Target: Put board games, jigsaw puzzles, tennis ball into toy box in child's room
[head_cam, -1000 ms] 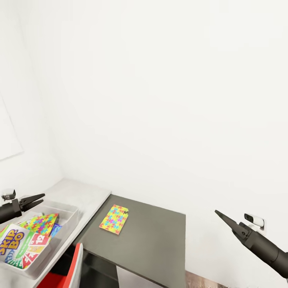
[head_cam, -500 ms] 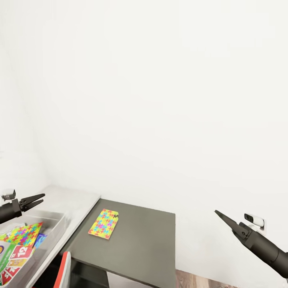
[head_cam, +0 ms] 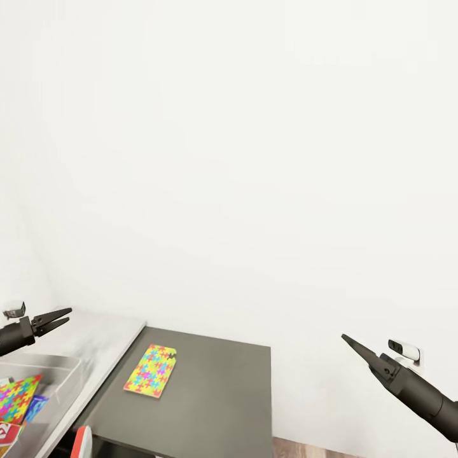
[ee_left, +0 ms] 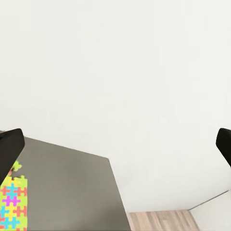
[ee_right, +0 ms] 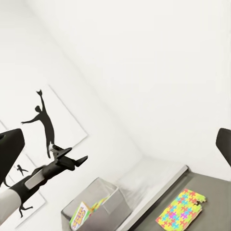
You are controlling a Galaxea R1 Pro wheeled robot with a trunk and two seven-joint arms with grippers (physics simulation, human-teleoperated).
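The whole head view has swung right over the last second, so the toy box [head_cam: 60, 375] is now cut by the left edge, colourful boxes inside. The left gripper [head_cam: 56, 318] is held wide open, empty, above it. One jigsaw puzzle [head_cam: 151, 371] lies on the dark cabinet [head_cam: 216, 394], evidently sought next. The right gripper [head_cam: 356, 352] hangs over open air, empty; its gap cannot be judged.
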